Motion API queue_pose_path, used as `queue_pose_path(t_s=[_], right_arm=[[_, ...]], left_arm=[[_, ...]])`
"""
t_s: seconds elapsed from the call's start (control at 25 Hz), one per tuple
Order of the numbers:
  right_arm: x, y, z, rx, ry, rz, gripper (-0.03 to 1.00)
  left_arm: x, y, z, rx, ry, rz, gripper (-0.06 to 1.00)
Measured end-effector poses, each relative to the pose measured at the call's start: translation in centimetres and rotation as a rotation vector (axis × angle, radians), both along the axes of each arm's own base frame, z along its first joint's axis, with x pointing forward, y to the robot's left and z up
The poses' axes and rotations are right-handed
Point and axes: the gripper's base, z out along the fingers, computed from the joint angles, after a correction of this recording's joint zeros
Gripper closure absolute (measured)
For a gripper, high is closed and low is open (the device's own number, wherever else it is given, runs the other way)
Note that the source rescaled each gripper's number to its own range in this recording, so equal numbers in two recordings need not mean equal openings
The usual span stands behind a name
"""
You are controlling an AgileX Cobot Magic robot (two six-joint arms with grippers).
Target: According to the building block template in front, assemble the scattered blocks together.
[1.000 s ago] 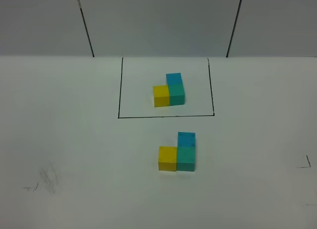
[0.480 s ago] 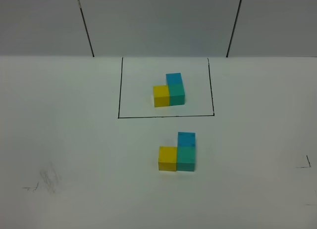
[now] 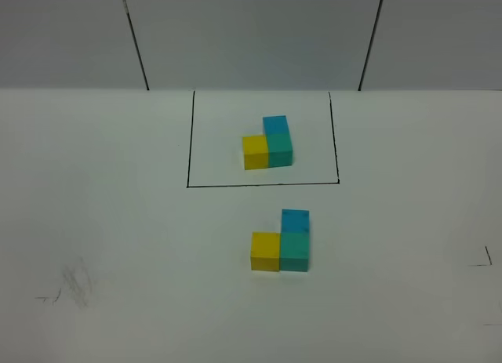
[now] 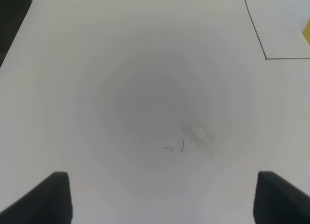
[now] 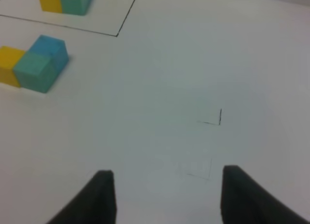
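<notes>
Sitting inside the outlined box [image 3: 188, 143], the template [image 3: 268, 144] faces the assembled blocks [image 3: 281, 242]; both jaws spread, empty.

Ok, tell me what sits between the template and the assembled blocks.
Only bare table and the black outline's near edge separate the template from the assembled blocks, per the exterior high view.

A white table [image 3: 118, 222] bears a black-outlined rectangle [image 3: 263, 185] at centre far, with faint pen marks [image 3: 67, 288] near left.
</notes>
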Motion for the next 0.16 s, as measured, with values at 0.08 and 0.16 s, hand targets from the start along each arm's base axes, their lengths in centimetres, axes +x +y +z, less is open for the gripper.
queue_pose_path(t_s=[0.08, 0.16], right_arm=[[-0.01, 0.02, 0.0, 0.003, 0.0, 0.005, 0.69], [-0.01, 0.03, 0.0, 0.004, 0.0, 0.006, 0.76]], left_arm=[[0.0, 0.0, 0.0, 0.0, 0.0, 0.0, 0.24], [0.0, 0.0, 0.0, 0.0, 0.0, 0.0, 0.24]])
